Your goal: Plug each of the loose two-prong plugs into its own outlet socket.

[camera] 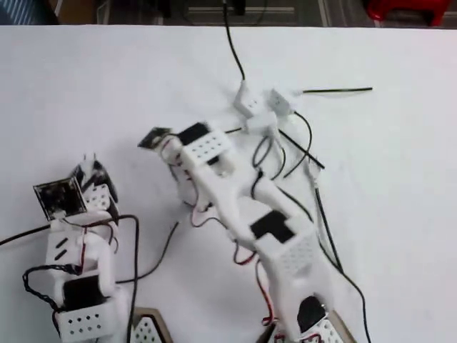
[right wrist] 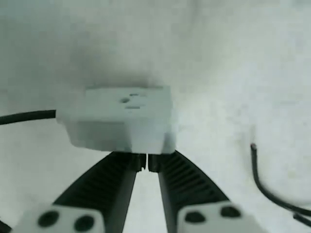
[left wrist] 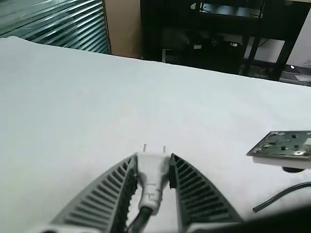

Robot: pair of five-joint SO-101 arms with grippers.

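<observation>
My left gripper [left wrist: 153,158] is shut on a white two-prong plug [left wrist: 151,174]. Its prongs [left wrist: 145,147] point away over the bare white table, and its cable runs back between the fingers. From above, this gripper [camera: 91,171] sits at the table's left. My right gripper [right wrist: 146,163] is shut with only a thin slit between its tips, right against the near side of a white outlet block [right wrist: 121,119]. The block's socket face points up and a black cable leaves it sideways. Three white outlet blocks [camera: 260,107] cluster at the centre back, beyond the right arm [camera: 235,200].
Black cables [camera: 314,171] loop over the table in front of the outlet cluster, and one straight piece [camera: 335,90] lies to the right of it. A loose cable end [right wrist: 262,184] lies near the right gripper. The right arm's camera board [left wrist: 282,148] shows beside the left gripper.
</observation>
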